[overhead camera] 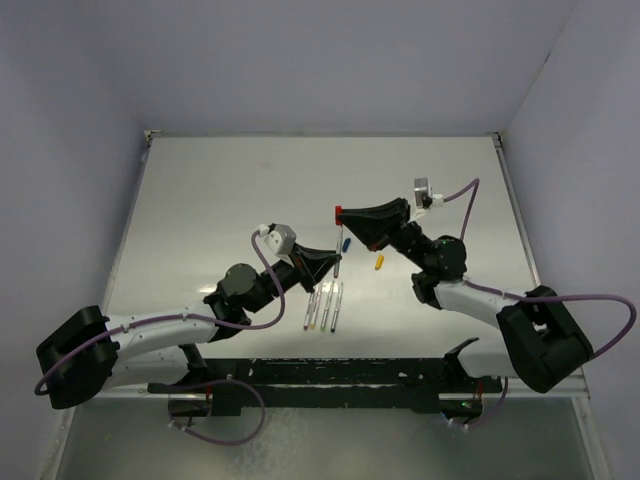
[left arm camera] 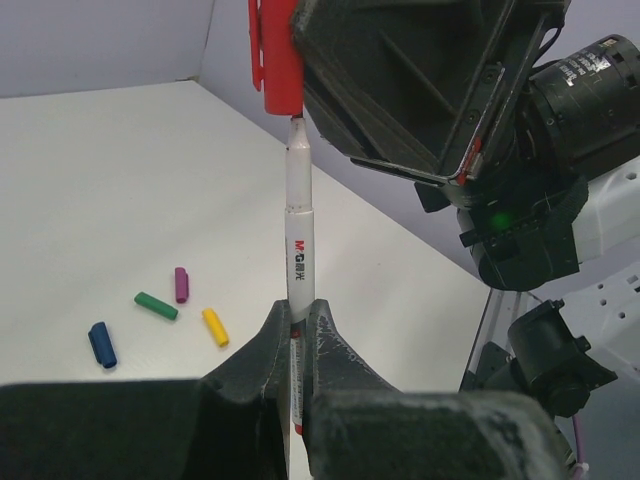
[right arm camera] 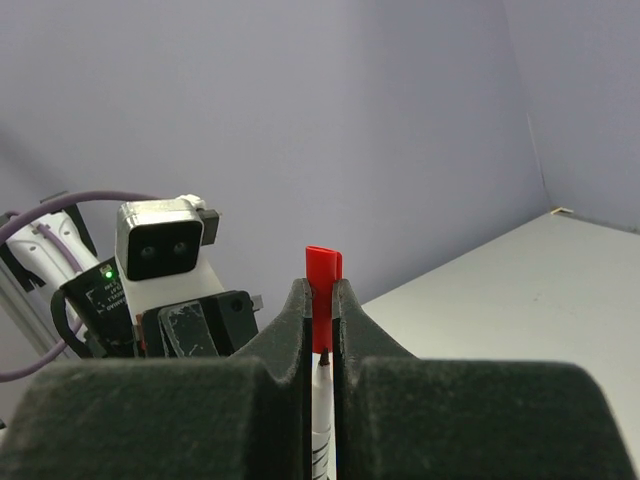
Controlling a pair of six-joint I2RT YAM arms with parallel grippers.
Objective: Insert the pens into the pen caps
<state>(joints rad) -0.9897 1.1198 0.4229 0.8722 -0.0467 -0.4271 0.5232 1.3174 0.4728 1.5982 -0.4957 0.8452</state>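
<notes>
My left gripper (left arm camera: pixel 298 310) is shut on the lower barrel of a whitish pen (left arm camera: pixel 299 240), holding it upright above the table. Its tip meets the open mouth of the red pen cap (left arm camera: pixel 278 55). My right gripper (right arm camera: pixel 322 290) is shut on the red cap (right arm camera: pixel 323 275), with the pen's tip (right arm camera: pixel 322 385) just below it between the fingers. From above, the left gripper (overhead camera: pixel 337 262) stands just below the right gripper (overhead camera: pixel 345 213). Blue (left arm camera: pixel 101 344), green (left arm camera: pixel 156 305), purple (left arm camera: pixel 181 284) and yellow (left arm camera: pixel 215 326) caps lie loose on the table.
The other pens (overhead camera: pixel 324 306) lie side by side on the table in front of the left gripper. A yellow cap (overhead camera: pixel 379 262) and a blue cap (overhead camera: pixel 346 243) lie near the right arm. Walls enclose the white table (overhead camera: pixel 220 200) on three sides.
</notes>
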